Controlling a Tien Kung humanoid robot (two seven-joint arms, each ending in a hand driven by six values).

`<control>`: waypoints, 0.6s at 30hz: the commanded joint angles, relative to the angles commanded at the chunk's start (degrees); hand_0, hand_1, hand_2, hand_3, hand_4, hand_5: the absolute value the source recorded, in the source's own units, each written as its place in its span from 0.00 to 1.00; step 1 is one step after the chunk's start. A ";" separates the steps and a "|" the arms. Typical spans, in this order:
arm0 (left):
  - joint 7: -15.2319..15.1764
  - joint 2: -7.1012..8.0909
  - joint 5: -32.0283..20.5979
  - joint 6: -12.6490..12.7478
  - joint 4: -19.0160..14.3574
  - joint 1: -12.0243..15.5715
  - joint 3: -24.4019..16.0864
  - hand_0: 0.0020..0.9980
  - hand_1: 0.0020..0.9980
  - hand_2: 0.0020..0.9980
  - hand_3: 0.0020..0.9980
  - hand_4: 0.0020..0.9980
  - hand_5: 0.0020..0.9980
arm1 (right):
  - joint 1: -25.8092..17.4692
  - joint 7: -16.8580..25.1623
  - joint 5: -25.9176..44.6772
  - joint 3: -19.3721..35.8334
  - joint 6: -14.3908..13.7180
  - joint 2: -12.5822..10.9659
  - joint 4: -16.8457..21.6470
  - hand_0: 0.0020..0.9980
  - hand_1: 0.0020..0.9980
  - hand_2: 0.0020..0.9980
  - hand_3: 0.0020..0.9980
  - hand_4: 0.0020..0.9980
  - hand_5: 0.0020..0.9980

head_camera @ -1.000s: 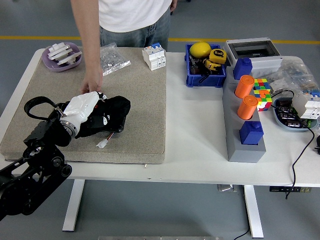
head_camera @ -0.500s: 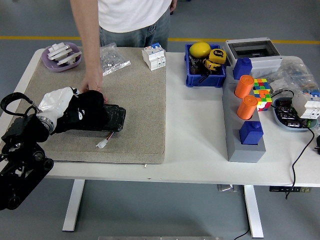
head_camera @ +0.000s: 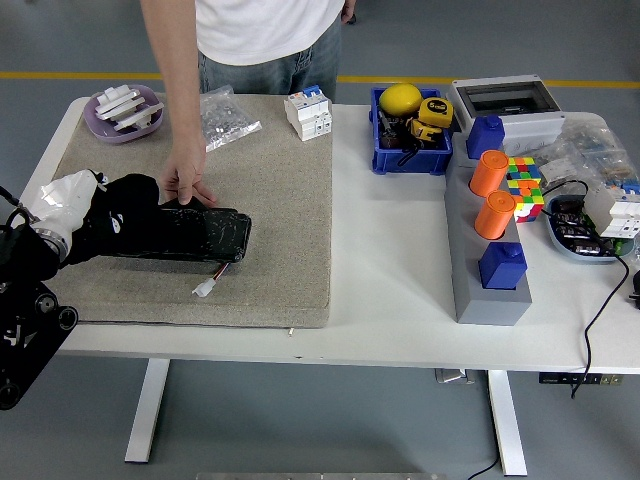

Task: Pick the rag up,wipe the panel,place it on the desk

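Left hand point(head_camera: 120, 212) clamped on rag point(head_camera: 128, 205), atop panel point(head_camera: 190, 235). Press flat, sweep evenly, avoid person's hand point(head_camera: 187, 185) just beyond.

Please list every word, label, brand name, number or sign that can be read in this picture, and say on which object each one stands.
None can be read.
Yellow tape measure in the blue bin: a dark label, too blurred to read.
White circuit breaker on the mat: small markings, too small to read.
Black panel under the person's hand: no legible print.
Left hand: small white marks, not readable.
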 joint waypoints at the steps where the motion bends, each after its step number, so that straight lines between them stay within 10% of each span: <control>1: 0.01 0.00 0.17 -0.01 0.21 0.13 -0.27 0.26 0.47 0.59 0.53 0.15 0.00 | 0.02 -0.01 -0.06 0.00 0.02 -0.01 0.03 0.75 0.64 0.69 0.69 1.00 0.62; 18: 0.70 -0.23 0.07 0.34 -0.95 -0.20 0.82 0.26 0.46 0.59 0.53 0.15 0.00 | 0.11 -0.06 -0.23 0.02 0.11 -0.09 0.10 0.75 0.64 0.68 0.69 1.00 0.63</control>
